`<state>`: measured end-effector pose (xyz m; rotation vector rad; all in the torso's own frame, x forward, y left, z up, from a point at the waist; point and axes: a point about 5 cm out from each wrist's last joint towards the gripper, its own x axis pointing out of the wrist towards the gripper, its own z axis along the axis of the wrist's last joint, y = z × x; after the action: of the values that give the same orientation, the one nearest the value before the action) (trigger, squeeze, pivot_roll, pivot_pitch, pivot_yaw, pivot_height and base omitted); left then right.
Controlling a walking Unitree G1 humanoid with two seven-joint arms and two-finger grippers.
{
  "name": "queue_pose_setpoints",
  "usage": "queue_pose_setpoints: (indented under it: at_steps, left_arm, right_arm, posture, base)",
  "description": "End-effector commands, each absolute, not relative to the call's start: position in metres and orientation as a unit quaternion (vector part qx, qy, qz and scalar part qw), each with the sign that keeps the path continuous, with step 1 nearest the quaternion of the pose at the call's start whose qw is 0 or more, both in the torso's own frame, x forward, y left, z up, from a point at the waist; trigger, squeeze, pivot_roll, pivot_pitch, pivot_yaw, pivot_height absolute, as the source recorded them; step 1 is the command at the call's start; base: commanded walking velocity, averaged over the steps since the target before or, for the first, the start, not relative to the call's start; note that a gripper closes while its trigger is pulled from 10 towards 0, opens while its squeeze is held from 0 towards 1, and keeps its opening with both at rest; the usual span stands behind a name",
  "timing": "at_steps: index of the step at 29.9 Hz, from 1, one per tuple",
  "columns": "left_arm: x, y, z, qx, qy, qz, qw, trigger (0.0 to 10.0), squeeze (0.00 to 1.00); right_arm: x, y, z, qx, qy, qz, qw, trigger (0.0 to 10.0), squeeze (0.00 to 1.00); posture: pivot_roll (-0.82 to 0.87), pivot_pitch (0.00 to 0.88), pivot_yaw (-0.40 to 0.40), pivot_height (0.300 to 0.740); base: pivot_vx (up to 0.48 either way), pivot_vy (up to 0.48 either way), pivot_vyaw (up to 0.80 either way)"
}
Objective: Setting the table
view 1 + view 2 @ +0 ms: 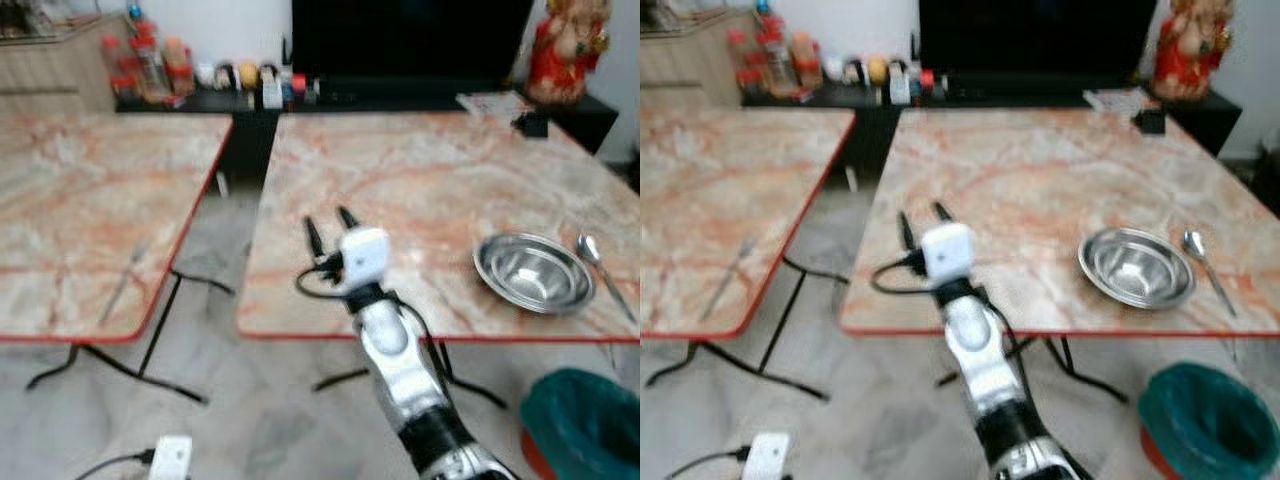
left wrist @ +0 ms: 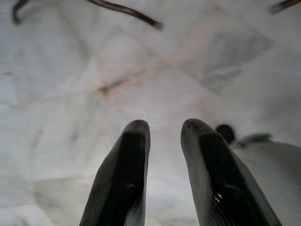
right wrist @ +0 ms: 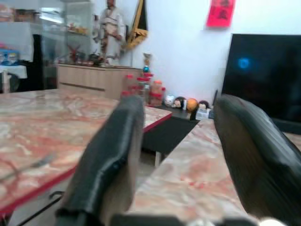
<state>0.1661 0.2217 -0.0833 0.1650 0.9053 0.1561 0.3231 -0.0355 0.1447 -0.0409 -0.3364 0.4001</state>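
A steel bowl sits near the front right of the right-hand marble table, with a spoon lying just to its right. A fork lies near the front edge of the left-hand marble table. My right gripper is raised over the front left corner of the right-hand table, open, with nothing between its fingers. It is well to the left of the bowl. My left gripper hangs low over the pale floor, its fingers slightly apart and empty.
A floor gap with black table legs separates the two red-edged tables. A teal bin stands on the floor at the front right. Behind are a dark TV, jars, small items on a low black shelf and a red statue.
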Motion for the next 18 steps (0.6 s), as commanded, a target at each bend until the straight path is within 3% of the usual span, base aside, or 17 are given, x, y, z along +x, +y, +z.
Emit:
queue_pose_setpoints:
  at_steps: [1,18]
  left_arm:
    - [0.1674,0.2155,-0.0842,0.074,0.438,0.071,0.893,10.0,0.0]
    - [0.1673,0.2164,-0.0842,0.075,0.439,0.072,0.892,10.0,0.0]
  right_arm:
    - [0.326,-0.0452,0.1435,-0.017,-0.162,0.183,0.97,10.0,0.0]
    - [0.3283,-0.048,0.1399,-0.009,-0.147,0.173,0.974,10.0,0.0]
  posture:
    - [0.0,0.0,0.025,0.727]
    - [0.01,0.0,0.025,0.727]
  base:
    - [0.0,0.48,0.0]
    - [0.0,0.392,0.0]
